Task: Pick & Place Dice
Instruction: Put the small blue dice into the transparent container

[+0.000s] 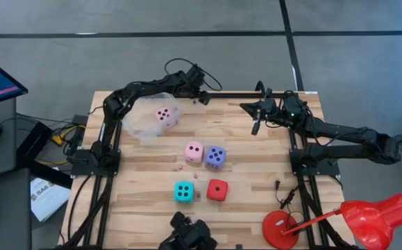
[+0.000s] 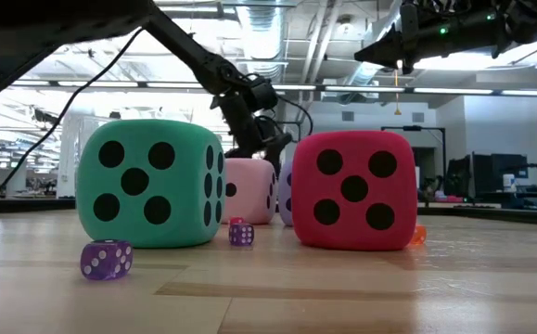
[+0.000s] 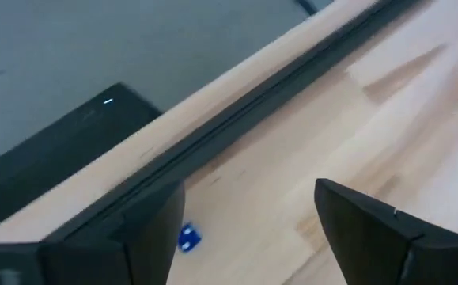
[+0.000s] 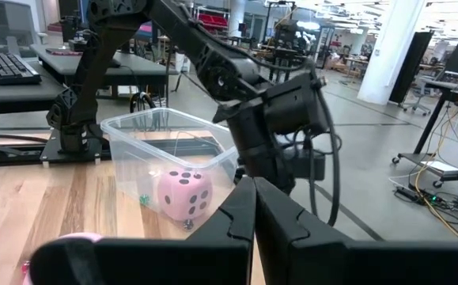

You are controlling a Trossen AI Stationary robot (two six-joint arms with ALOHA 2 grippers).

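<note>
- The clear plastic tub [image 1: 147, 117] held one pale pink die [image 1: 164, 114].
- Left hand [image 1: 202, 97], fingers apart, hovered beside the tub.
- Pink [image 1: 194, 151], violet-blue [image 1: 215, 156], cyan [image 1: 183, 192] and red [image 1: 217, 189] dice lay mid-bench, below the tub.
- Right hand [image 1: 257, 127] was closed, empty.

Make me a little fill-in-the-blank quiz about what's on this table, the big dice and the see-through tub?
1. The clear tub holds one large ____ die.
2. On the bare wood, the cyan die sits directly beside the ____ die.
3. The left gripper, past the tub at the table's far edge, has its jaws ____.
4. The number of large dice outside the tub is ____.

Missing words: pink; red; open; four
</note>
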